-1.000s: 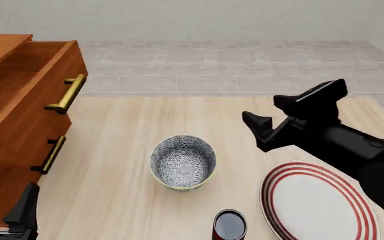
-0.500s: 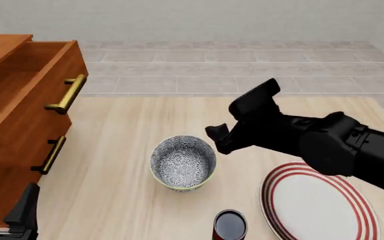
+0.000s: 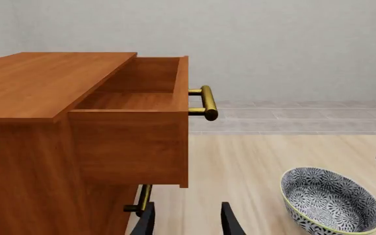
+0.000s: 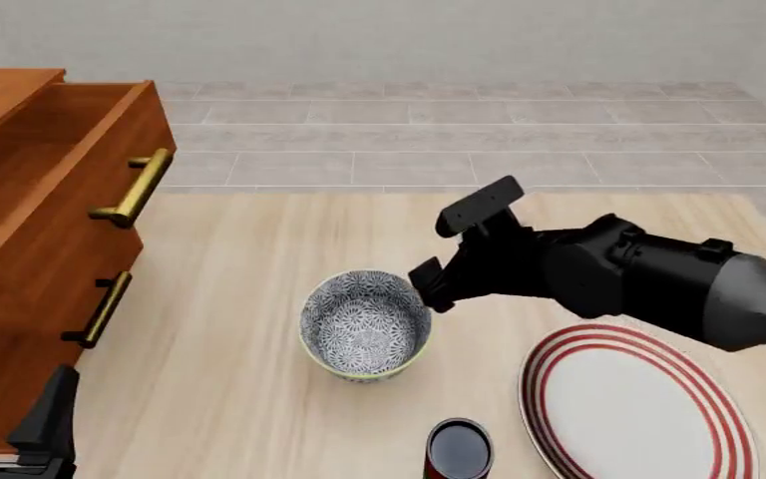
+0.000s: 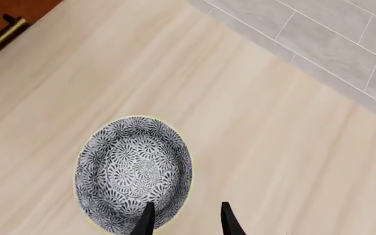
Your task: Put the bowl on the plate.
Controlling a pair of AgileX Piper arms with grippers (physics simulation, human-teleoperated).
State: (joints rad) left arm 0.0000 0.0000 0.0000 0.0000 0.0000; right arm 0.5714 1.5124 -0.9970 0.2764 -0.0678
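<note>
The bowl (image 4: 366,324), grey-and-white floral with a pale rim, stands upright on the table; it also shows as the bowl (image 3: 330,200) and the bowl (image 5: 133,172). The white plate (image 4: 633,407) with red rings lies to its right, nothing on it. My right gripper (image 4: 426,287) is open and hangs just above the bowl's right rim. In the right wrist view, the right gripper (image 5: 186,223) has one fingertip (image 5: 147,219) over the bowl's inside and the other outside it. My left gripper (image 4: 8,417) rests open at the front left, holding nothing; the left gripper (image 3: 186,225) faces the cabinet.
A wooden cabinet (image 4: 37,210) with its top drawer (image 3: 132,122) pulled out and brass handles (image 4: 135,187) fills the left side. A small dark red can (image 4: 459,450) stands at the front, between bowl and plate. Tiled floor lies beyond the table's far edge.
My right arm has swung left and down from above the plate to the bowl's right rim. The bowl, the plate and the left gripper have not moved.
</note>
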